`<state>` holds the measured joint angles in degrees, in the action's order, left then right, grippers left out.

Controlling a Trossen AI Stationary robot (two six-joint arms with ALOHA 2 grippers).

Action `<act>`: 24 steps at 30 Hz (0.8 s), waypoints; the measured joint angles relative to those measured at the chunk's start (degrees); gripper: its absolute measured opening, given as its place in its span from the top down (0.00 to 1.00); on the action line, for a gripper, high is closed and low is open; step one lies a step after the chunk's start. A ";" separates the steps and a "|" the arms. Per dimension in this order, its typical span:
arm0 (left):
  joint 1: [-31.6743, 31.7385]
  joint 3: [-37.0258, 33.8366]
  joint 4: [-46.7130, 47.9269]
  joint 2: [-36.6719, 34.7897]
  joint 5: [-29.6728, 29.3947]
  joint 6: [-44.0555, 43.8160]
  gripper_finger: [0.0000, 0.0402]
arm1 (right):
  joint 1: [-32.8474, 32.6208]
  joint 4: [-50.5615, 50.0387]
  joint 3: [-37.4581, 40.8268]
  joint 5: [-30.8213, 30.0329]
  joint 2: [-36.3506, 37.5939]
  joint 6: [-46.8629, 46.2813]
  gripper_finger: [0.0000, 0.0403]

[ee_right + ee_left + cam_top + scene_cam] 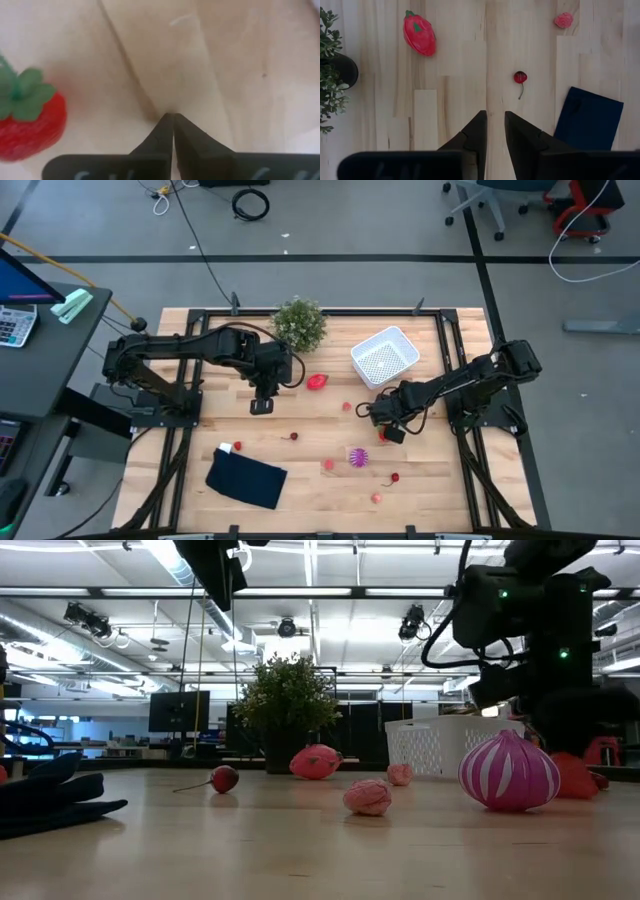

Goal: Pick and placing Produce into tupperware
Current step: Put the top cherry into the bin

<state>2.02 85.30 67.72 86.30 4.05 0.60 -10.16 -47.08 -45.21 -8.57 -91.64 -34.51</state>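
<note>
A pale wooden plank table (310, 435) edged by a dark frame is seen from above, set on a grey floor crossed by cables; a desk with a calculator lies at far left and office chairs at the far right. In the low view a room with ceiling strip lights and monitors is seen beyond the table.

Two dark arms are counted. The left gripper (261, 406) is held left of centre above bare wood, its fingers parted by a narrow gap and nothing between them. The right gripper (381, 420) is lowered to the table right of centre, its fingers pressed together with nothing pinched; a strawberry (27, 127) lies just beside them, untouched.

One potted plant (299, 324) is placed at the far edge. One white basket (385, 356) is set to its right, far right of centre. One dark blue cloth (247, 479) lies near left.

Loose produce is scattered outside the basket: one large red piece (317, 381) at centre, one striped purple piece (358, 457), and about six small red or pink fruits are counted nearer.
</note>
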 joint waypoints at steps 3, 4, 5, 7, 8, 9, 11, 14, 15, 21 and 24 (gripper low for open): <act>0.00 0.00 0.00 0.00 0.00 0.00 0.81 | 0.70 -0.01 0.00 -1.81 0.01 0.05 0.99; 0.00 0.00 0.00 0.00 0.00 0.00 0.82 | 0.97 -0.01 0.00 -2.02 0.09 0.05 0.99; 0.00 0.00 0.00 0.00 0.00 0.00 0.82 | 1.23 -0.02 0.00 -2.06 0.32 0.04 0.98; 0.00 0.00 0.00 0.00 0.00 0.00 0.83 | 1.54 -0.02 -0.02 -2.10 1.36 -0.32 0.99; 0.00 0.00 0.00 0.00 0.00 -0.02 0.83 | 1.54 -0.03 -0.02 -2.33 2.09 -0.41 0.99; 0.00 0.00 0.00 0.00 0.00 0.00 0.83 | 1.49 -0.07 -0.02 -2.60 2.92 -0.41 0.99; 0.00 0.00 0.00 0.00 0.00 0.00 0.83 | 1.47 -0.11 -0.04 -4.03 4.99 -1.29 0.99; 0.00 0.00 0.00 0.00 0.00 0.00 0.83 | 1.49 -1.08 -0.07 -6.77 9.08 -2.95 0.99; 0.00 0.00 0.00 0.00 0.00 -0.01 0.82 | 1.49 -1.51 -0.07 -7.90 10.69 -3.39 0.99; 0.00 0.00 -0.28 0.00 0.00 -0.02 0.83 | 1.49 -0.49 -0.11 -20.58 21.34 -6.42 0.99; 0.00 0.00 -0.35 0.00 0.00 -0.02 0.84 | 1.54 2.70 -0.13 -27.04 26.38 -5.48 0.99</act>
<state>2.02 85.30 67.37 86.30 4.05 0.58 -8.62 -44.38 -45.34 -35.61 -65.26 -39.98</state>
